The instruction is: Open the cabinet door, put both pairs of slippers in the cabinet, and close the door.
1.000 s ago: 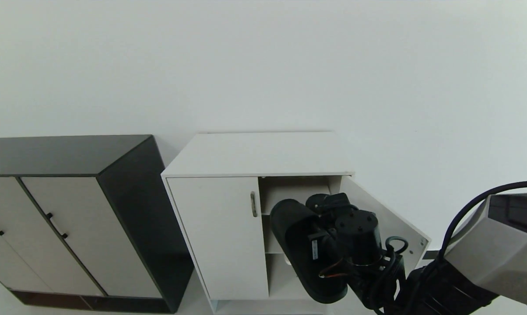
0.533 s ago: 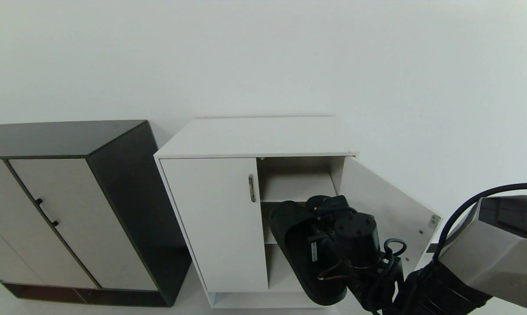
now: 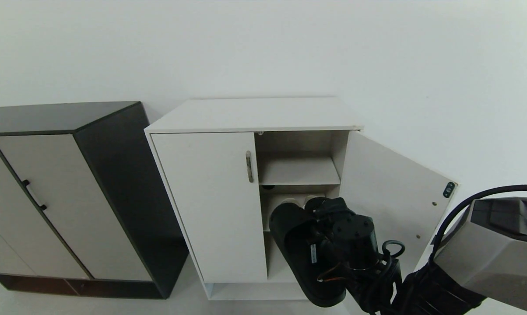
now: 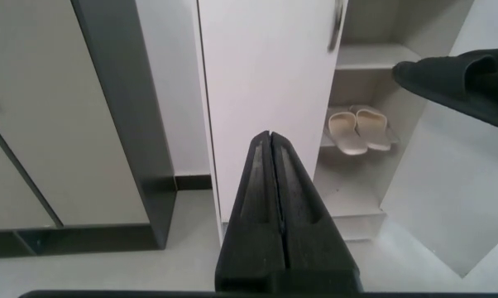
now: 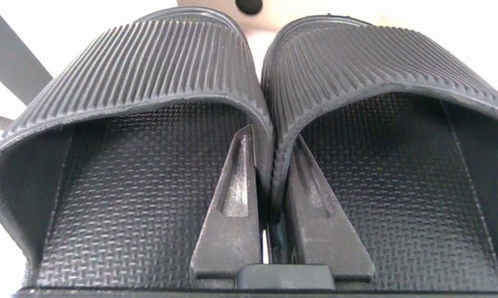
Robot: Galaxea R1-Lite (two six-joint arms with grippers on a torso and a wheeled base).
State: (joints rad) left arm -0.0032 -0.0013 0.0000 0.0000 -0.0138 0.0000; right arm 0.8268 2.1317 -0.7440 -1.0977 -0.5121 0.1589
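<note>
The right gripper (image 5: 270, 165) is found closed on the pair of black slippers (image 5: 150, 83). Its two fingers (image 5: 232, 199) are set one inside each slipper, and the adjoining inner walls are pinched between them. The pair is held off the floor, soles side by side, toes pointing away from the wrist.

Just beyond the held pair, the open right half of the white cabinet (image 3: 254, 113) is observed. Its right door (image 3: 386, 183) is swung out to the right of the gripper; the left door (image 3: 206, 201), with its handle (image 3: 248, 166), is shut to the gripper's left.

Further in, a pair of beige slippers (image 4: 361, 130) is noted on the middle shelf (image 4: 348, 157), toes inward.

The left gripper (image 4: 270, 141) is held higher and back from the cabinet, jaws pressed together, nothing gripped. A dark cabinet (image 3: 114, 175) stands to its left.
</note>
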